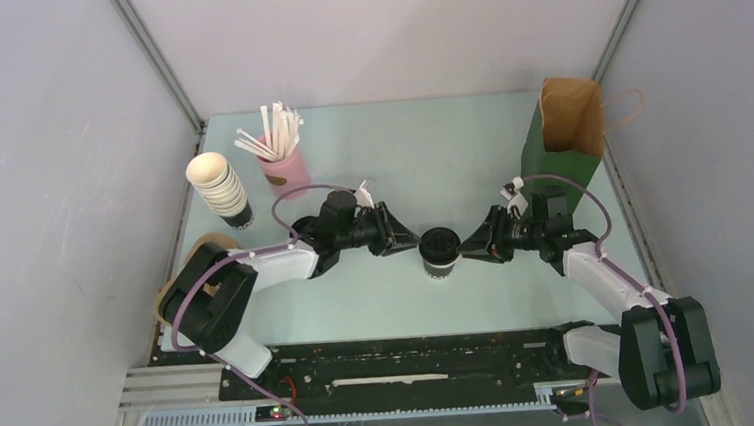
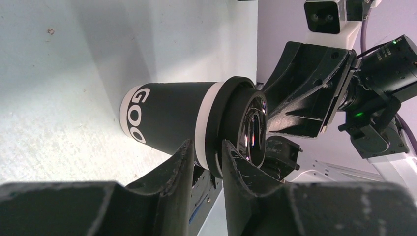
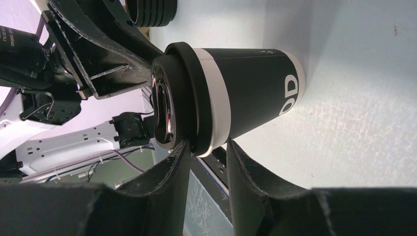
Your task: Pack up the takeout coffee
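Observation:
The takeout coffee (image 1: 440,252), a short dark cup with a white band and a black lid, stands upright mid-table. My left gripper (image 1: 410,243) meets it from the left and my right gripper (image 1: 468,247) from the right. Both are turned on their sides. In the left wrist view, the left gripper (image 2: 206,147) is closing on the cup (image 2: 169,118), one finger under the white band and one on the lid's (image 2: 241,123) top. In the right wrist view, the right gripper (image 3: 207,147) reaches part open for the same rim of the cup (image 3: 246,93) from the opposite side.
A tall paper bag (image 1: 568,134), open at the top, stands at the back right. A stack of lidless cups (image 1: 219,189) and a pink cup of white sticks (image 1: 282,154) sit at the back left. A squat stack of black lids (image 3: 150,12) lies behind the left arm.

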Controlling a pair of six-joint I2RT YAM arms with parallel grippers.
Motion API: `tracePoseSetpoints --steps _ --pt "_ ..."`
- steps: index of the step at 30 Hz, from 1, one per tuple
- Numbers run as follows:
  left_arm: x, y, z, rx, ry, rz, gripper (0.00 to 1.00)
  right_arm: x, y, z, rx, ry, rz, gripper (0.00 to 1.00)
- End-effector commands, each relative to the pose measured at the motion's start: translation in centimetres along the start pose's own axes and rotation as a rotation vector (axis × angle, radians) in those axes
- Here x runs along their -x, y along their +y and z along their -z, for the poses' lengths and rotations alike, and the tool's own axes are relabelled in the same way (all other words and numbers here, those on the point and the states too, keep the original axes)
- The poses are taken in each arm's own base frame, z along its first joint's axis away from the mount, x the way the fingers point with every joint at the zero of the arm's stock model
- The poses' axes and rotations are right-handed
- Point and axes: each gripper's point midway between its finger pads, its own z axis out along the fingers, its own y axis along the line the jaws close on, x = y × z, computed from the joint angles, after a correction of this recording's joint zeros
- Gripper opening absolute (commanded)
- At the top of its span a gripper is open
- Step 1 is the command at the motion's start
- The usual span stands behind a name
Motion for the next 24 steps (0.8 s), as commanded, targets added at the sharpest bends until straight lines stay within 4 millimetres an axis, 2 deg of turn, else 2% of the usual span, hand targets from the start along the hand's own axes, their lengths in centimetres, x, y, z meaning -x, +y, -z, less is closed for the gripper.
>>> tracePoseSetpoints --steps 1,5,11,21,24 --pt "-0.7 -1.6 -0.2 -0.05 0.014 -0.028 0.32 0.2 1.4 0.2 0.042 -0.013 0.026 0.42" --pt "-1.3 -1.9 -0.1 -0.058 0.028 -0.032 0.3 0.0 1.7 0.2 0.039 -0.016 0.022 0.37" --pt "-1.8 -2.4 0.1 -0.067 0.027 -0.038 0.27 -0.4 1.5 0.1 0.005 -0.022 0.012 0.36" --pt "-2.6 -2.3 0.2 -0.064 0.034 -0.032 0.26 0.3 0.7 -0.3 -0.015 -0.053 0.021 0.18" --pt "-2.8 -2.4 0.2 -0.067 0.034 -0.031 0.26 0.2 -0.2 -0.6 -0.015 -0.046 0.013 0.13"
